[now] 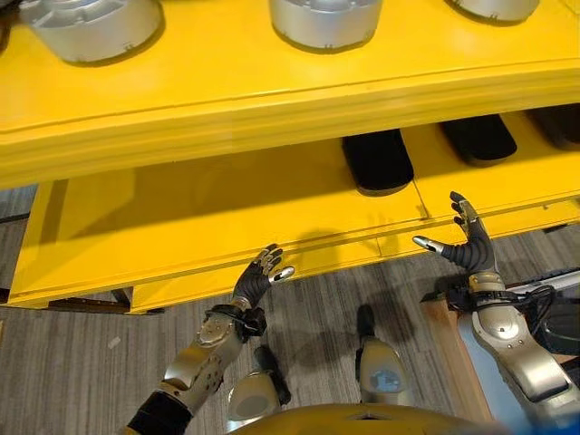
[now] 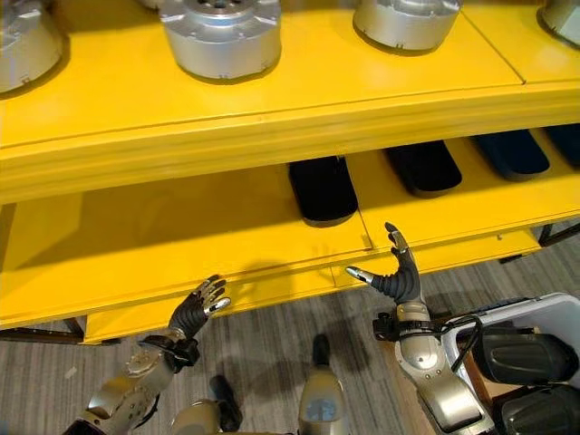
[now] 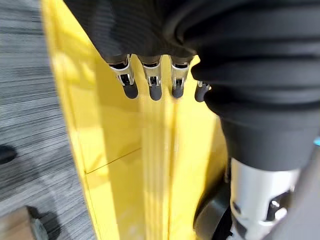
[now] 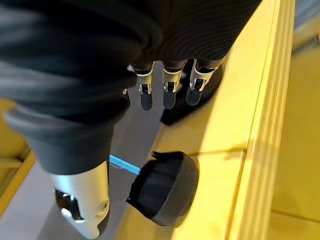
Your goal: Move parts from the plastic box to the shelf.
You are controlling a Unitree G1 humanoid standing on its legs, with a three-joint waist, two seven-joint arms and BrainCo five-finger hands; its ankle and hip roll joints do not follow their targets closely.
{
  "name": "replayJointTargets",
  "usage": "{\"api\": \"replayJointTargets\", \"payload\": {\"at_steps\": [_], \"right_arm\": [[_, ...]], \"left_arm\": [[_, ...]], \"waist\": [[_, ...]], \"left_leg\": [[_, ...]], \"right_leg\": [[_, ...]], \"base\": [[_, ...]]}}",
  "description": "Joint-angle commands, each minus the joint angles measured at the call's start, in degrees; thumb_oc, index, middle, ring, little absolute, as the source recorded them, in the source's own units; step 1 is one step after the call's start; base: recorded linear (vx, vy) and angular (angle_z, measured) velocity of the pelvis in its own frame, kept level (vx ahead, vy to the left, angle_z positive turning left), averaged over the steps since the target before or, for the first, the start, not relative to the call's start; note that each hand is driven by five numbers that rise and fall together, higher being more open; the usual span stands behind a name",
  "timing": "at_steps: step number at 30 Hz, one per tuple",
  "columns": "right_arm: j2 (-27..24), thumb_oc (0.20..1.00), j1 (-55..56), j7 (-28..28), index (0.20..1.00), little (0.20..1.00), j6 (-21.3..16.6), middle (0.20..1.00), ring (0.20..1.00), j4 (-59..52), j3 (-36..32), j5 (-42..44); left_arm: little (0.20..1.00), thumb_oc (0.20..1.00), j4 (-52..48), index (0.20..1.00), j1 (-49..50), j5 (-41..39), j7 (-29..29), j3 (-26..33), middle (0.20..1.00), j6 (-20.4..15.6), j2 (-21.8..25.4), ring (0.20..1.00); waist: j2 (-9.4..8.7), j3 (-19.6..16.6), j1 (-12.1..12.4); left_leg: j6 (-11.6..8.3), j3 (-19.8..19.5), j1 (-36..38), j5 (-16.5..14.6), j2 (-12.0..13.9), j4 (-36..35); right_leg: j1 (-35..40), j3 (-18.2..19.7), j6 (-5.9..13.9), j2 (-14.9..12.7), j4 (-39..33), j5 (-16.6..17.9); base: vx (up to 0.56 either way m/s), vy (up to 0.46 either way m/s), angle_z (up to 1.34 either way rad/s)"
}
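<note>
Both hands empty, fingers relaxed and spread. Left hand point(image 1: 256, 279) hangs just in front of the yellow shelf's point(image 1: 227, 217) lower edge; right hand point(image 2: 396, 268) raised by the same edge, farther right. Black parts point(image 2: 323, 188) lie on the lower level, silver round parts point(image 2: 220, 34) on the upper. White plastic box point(image 2: 535, 344) w/ dark parts sits near right arm.

head cameras down on shelf point(image 1: 227, 100)
</note>
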Motion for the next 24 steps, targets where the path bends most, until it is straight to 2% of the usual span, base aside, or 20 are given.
{"api": "replayJointTargets", "payload": {"at_steps": [1, 3, 7, 8, 9, 11, 12, 14, 18, 23, 24], "right_arm": [[-1.4, 1.000, -4.0, -0.3, 1.000, 1.000, -5.0, 1.000, 1.000, -1.6, -1.7, -1.2], [-0.9, 1.000, -4.1, 0.4, 1.000, 1.000, -5.8, 1.000, 1.000, -1.2, -0.9, -2.6], [-1.7, 1.000, -4.0, 2.0, 1.000, 1.000, -7.6, 1.000, 1.000, -0.8, 0.3, -5.1], [-2.9, 1.000, -4.7, 1.8, 1.000, 1.000, -9.4, 1.000, 1.000, -0.3, 0.7, -6.2], [-4.1, 1.000, -5.9, 1.9, 1.000, 1.000, -10.5, 1.000, 1.000, -0.3, 0.8, -6.9], [-4.9, 1.000, -8.0, 2.2, 1.000, 1.000, -10.1, 1.000, 1.000, 0.2, 1.5, -6.7], [-5.2, 1.000, -9.1, 2.1, 1.000, 1.000, -9.8, 1.000, 1.000, 0.6, 2.1, -6.5], [-5.6, 1.000, -9.4, 1.7, 1.000, 1.000, -9.5, 1.000, 1.000, 0.7, 2.3, -6.9], [-6.9, 1.000, -7.6, 0.0, 1.000, 1.000, -9.5, 1.000, 1.000, 0.4, 0.8, -5.4], [-7.1, 1.000, -4.0, -3.8, 1.000, 1.000, -9.5, 1.000, 1.000, 1.8, -0.9, -4.9], [-6.9, 1.000, -2.5, -6.2, 1.000, 1.000, -9.9, 1.000, 1.000, 3.5, -1.8, -4.5]], "left_arm": [[1.000, 1.000, -5.9, 1.000, 1.1, -0.4, -0.5, 3.6, 1.000, -2.1, -0.9, 1.000], [1.000, 1.000, -5.9, 1.000, 2.3, -0.2, -0.4, 4.3, 1.000, -2.6, -0.9, 1.000], [1.000, 1.000, -4.8, 1.000, 4.4, -0.4, -1.0, 5.8, 1.000, -4.0, -0.6, 1.000], [1.000, 1.000, -4.8, 1.000, 4.9, -0.8, -1.3, 6.3, 1.000, -4.3, -0.2, 1.000], [1.000, 1.000, -4.9, 1.000, 5.3, -1.0, -1.7, 7.0, 1.000, -4.5, 0.1, 1.000], [1.000, 1.000, -5.1, 1.000, 5.0, -1.1, -1.9, 7.5, 1.000, -4.7, 0.1, 1.000], [1.000, 1.000, -5.2, 1.000, 4.9, -0.7, -1.8, 7.8, 1.000, -5.2, -0.1, 1.000], [1.000, 1.000, -5.6, 1.000, 5.0, -0.5, -1.8, 7.8, 1.000, -5.6, -0.6, 1.000], [1.000, 1.000, -7.5, 1.000, 6.0, 1.2, -5.0, 8.1, 1.000, -6.3, -0.1, 1.000], [1.000, 1.000, -8.6, 1.000, 7.3, 4.8, -10.0, 6.8, 1.000, -7.8, 1.2, 1.000], [1.000, 1.000, -7.3, 1.000, 6.7, 5.5, -11.4, 5.0, 1.000, -9.7, 1.7, 1.000]], "waist": [[2.69, 0.1, 1.4], [2.54, 0.1, 2.0], [3.07, -0.9, 3.8], [3.11, -1.4, 4.9], [2.68, -1.9, 6.1], [1.84, -2.2, 7.5], [1.34, -2.0, 8.1], [1.35, -2.1, 8.2], [1.98, -2.2, 7.0], [2.47, -2.4, 4.3], [2.94, -2.8, 2.2]], "left_leg": [[5.97, 1.8, 4.6, -3.6, -3.5, -5.5], [6.02, 2.5, 5.3, -3.5, -3.3, -6.3], [6.78, 2.5, 4.6, -2.0, -1.9, -7.2], [6.76, 2.6, 3.8, -1.5, -1.2, -6.9], [6.55, 3.1, 2.1, -1.2, -0.7, -5.8], [5.14, 4.4, -1.2, -0.6, 1.1, -2.3], [3.99, 4.8, -3.1, 0.4, 2.8, 0.2], [2.85, 5.1, -3.9, 1.2, 4.0, 1.3], [1.07, 4.8, -3.1, 3.7, 5.2, -0.6], [-0.29, 5.4, -1.5, 5.5, 6.9, -2.9], [-1.53, 6.5, -0.3, 7.3, 8.4, -4.2]], "right_leg": [[1.5, -6.5, 4.87, -5.3, 6.4, -5.9], [0.8, -7.7, 5.13, -5.3, 8.3, -6.0], [1.8, -10.3, 2.05, -1.8, 18.4, -13.7], [3.0, -11.4, 0.66, -0.2, 22.3, -17.7], [4.9, -12.5, -0.38, 1.2, 23.0, -20.7], [9.6, -15.1, -2.33, 2.8, 17.4, -24.2], [12.0, -16.0, -3.48, 3.7, 13.0, -24.5], [13.5, -16.4, -4.15, 4.5, 9.8, -24.2], [13.0, -16.3, -4.67, 5.6, 7.8, -22.7], [11.7, -15.0, -5.37, 6.3, 7.1, -22.0], [11.0, -14.2, -5.59, 6.6, 6.3, -21.8]], "base": [[-0.01, 0.043, -0.64], [-0.01, 0.027, -1.08], [-0.05, -0.052, -0.52], [-0.09, -0.230, -0.69], [-0.08, -0.277, -0.62], [-0.05, -0.370, -0.81], [-0.02, -0.392, -0.87], [-0.01, -0.288, -0.68], [-0.01, -0.172, -0.38], [0.00, -0.156, -0.20], [0.01, -0.172, -0.13]]}}
